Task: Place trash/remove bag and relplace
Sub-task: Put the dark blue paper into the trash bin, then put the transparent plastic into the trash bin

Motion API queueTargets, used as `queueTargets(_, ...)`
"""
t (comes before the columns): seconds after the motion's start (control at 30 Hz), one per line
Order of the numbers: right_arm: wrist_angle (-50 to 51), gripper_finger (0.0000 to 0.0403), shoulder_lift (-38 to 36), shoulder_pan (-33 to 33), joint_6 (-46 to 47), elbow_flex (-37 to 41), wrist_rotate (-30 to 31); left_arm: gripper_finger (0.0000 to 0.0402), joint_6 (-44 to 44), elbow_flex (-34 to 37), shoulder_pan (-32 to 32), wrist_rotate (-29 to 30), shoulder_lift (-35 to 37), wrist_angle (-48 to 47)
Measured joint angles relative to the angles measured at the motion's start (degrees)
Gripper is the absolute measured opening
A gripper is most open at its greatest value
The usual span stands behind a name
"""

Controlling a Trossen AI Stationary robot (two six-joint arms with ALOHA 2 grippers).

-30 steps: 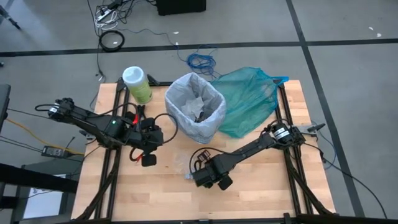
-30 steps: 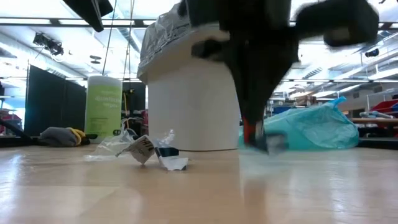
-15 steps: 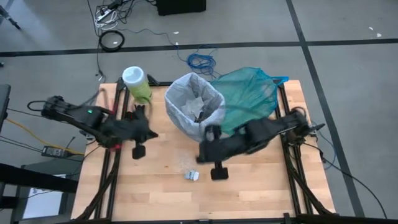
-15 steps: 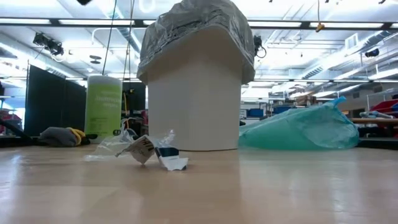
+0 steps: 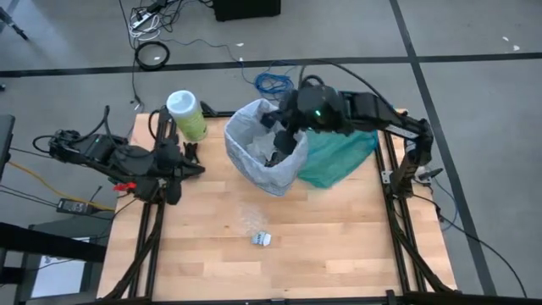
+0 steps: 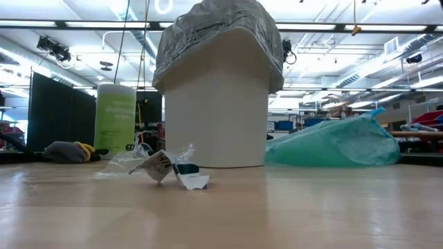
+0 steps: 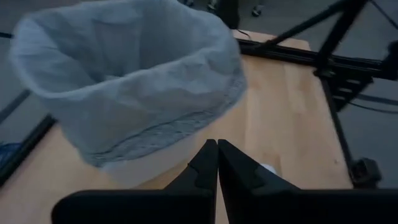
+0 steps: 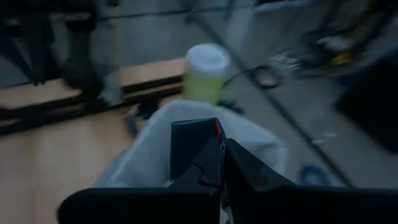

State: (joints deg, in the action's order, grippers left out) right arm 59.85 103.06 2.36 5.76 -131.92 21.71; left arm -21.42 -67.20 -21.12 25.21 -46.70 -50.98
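Observation:
A white bin lined with the pale grey bag stands at the table's far middle; the bag's rim is folded over its edge. My right gripper hangs over the bin's opening, shut on a dark wrapper, a piece of the trash. More trash lies on the table before the bin: a white-blue scrap and a clear plastic wad, both also in the low view. My left gripper is shut with nothing in it, left of the bin, its fingertips pointing at it. My right gripper pinches a flat dark wrapper with a red corner between its two fingers. The fingers slant down from the table's far right toward the bin. The wrapper sticks out past the fingertips, lifted clear above the bin's opening.
A teal-green plastic bag lies against the bin's right side. A green canister with a white lid stands at the far left corner. Bare wood lies along the near half of the table.
My right gripper has risen from the table's near middle with the dark wrapper and swung toward the far edge, over the bin. My left gripper has lifted and drawn back toward the table's left edge. The white-blue scrap stays on the table.

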Motion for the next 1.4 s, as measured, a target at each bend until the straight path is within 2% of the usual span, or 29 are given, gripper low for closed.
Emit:
queueTargets(0.1,3.05,0.0048,1.92,3.71,0.25,0.07,-11.42,0.0022,0.08,0.00,0.00,-2.06,-1.06,0.38)
queueTargets(0.27,7.30,0.0142,2.84,5.21,-1.98,0.09,-15.43,0.0030,0.09,0.00,0.02,-4.93,-2.66,0.34)
queueTargets(0.33,6.11,0.0181,2.70,4.53,-3.43,0.09,-14.48,0.0036,0.13,0.00,0.00,-6.03,-3.63,0.29)
queueTargets(0.43,5.27,0.0231,1.60,3.24,-5.40,-1.06,-9.98,0.0049,1.12,0.00,-0.02,-6.63,-6.15,-0.21)
queueTargets(0.57,4.23,0.0271,-2.01,1.33,-5.40,-3.08,-4.31,0.0069,4.40,0.00,-0.02,-6.85,-11.46,-0.32)
queueTargets(0.73,4.90,0.0277,-6.98,-1.14,-3.32,-2.80,-1.94,0.0087,4.76,0.09,-0.02,-6.81,-19.58,-0.13)
queueTargets(0.8,4.94,0.0272,-9.43,-2.17,-1.86,-2.82,-1.78,0.0091,4.02,2.26,-0.02,-6.64,-21.36,3.42)
queueTargets(0.97,4.90,0.0258,-13.59,-5.03,0.36,-2.89,-1.47,0.0095,-2.20,14.30,0.00,-6.87,-21.94,20.50)
queueTargets(1.17,4.87,0.0249,-16.47,-8.24,0.87,-2.82,-0.46,0.0095,-9.59,27.12,0.00,-6.88,-22.39,34.29)
queueTargets(1.3,4.68,0.0246,-16.70,-9.30,1.89,-2.81,-0.41,0.0095,-10.98,34.01,0.00,-6.53,-22.77,45.92)
queueTargets(1.4,4.66,0.0247,-16.74,-9.81,2.16,-2.79,-0.41,0.0095,-11.80,37.76,0.03,-6.38,-24.35,50.78)
